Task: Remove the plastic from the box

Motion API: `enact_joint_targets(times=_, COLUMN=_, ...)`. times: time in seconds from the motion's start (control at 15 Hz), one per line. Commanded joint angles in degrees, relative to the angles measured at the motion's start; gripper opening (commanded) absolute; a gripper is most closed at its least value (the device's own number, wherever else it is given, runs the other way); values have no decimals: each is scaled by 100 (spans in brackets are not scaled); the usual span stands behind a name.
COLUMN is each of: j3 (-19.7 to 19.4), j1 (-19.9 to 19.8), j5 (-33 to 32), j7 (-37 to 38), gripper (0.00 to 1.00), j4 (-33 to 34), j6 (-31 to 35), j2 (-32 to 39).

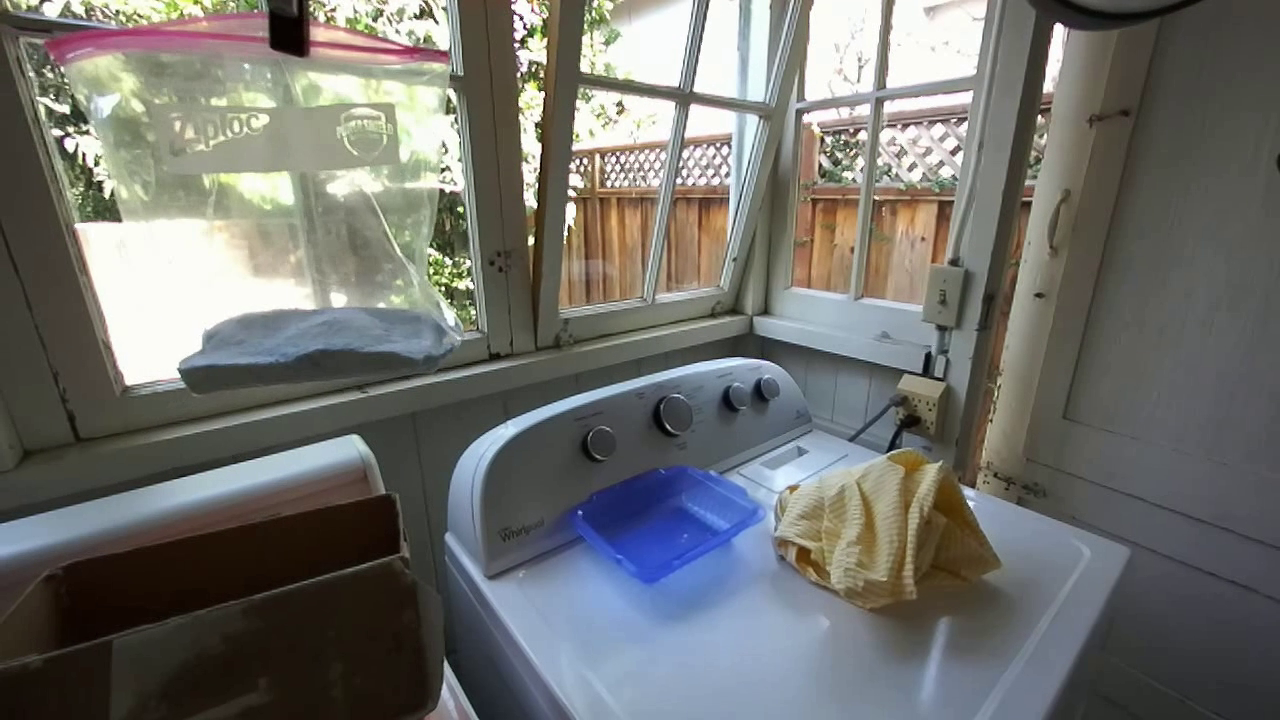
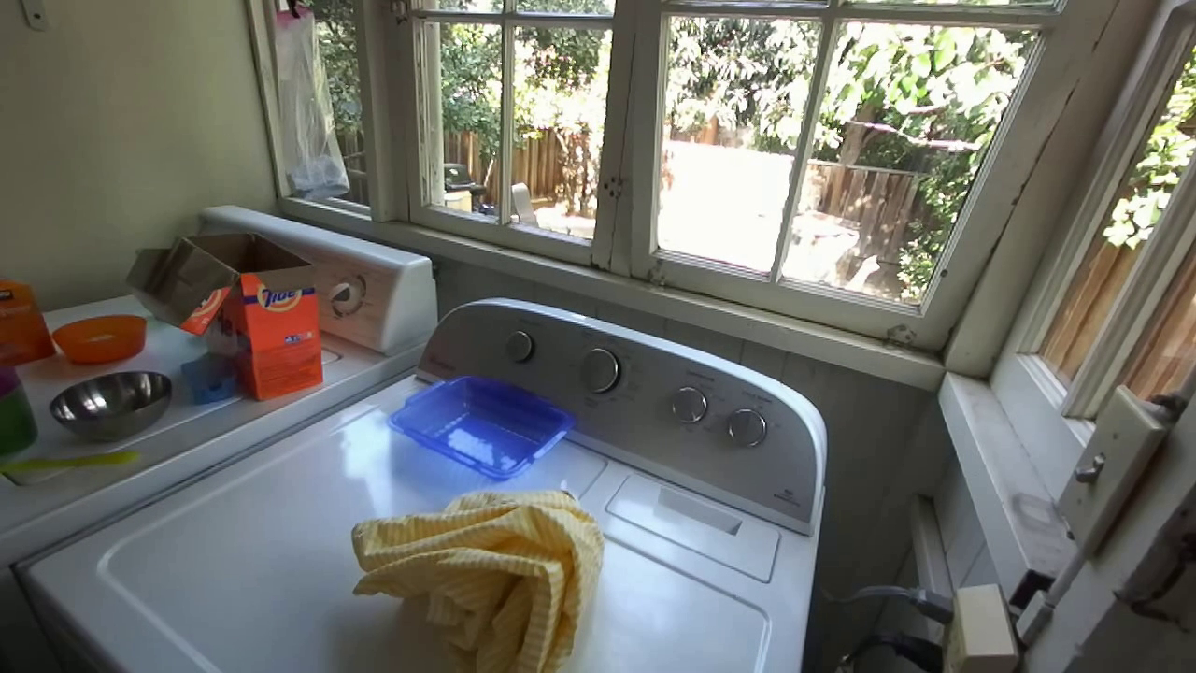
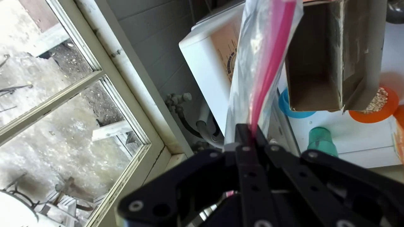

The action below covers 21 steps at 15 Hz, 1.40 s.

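Gap between bag (image 1: pixel 275 205) and box rim (image 1: pixel 250 605)

One Ziploc bag (image 1: pixel 285 210); one cardboard box (image 2: pixel 285 346); one blue tray (image 1: pixel 665 522); one yellow cloth (image 1: pixel 885 530); four Whirlpool knobs (image 1: pixel 675 415)

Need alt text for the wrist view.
A black end effector grips a clear plastic bag by its pink zip top. Right: open brown cardboard box, round orange bowl of pale flakes. Left: white-framed window.
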Motion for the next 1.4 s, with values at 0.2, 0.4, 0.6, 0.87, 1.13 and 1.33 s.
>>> enact_joint_targets(times=0.2, j3=-99, j1=39, j5=-187, j7=157, gripper=1, j4=-169, j6=47, j2=0)
enact_joint_targets(times=0.4, j3=-447, j1=-62, j5=-674, j7=616, gripper=1, j4=-661, j6=184, j2=-223)
enact_joint_targets(times=0.6, j3=-721, j1=-208, j5=-887, j7=1167, gripper=1, j4=-1354, j6=255, j2=-655)
enact_joint_targets(times=0.87, j3=-1000, j1=-199, j5=-1248, j7=2205, gripper=1, j4=-2347, j6=314, j2=-1283)
enact_joint_targets(times=1.13, j3=-1072, j1=-177, j5=-1538, j7=3518, gripper=1, j4=-3318, j6=323, j2=-1865)
enact_joint_targets(times=1.33, j3=-1043, j1=-206, j5=-1551, j7=4232, gripper=1, j4=-4114, j6=256, j2=-2356)
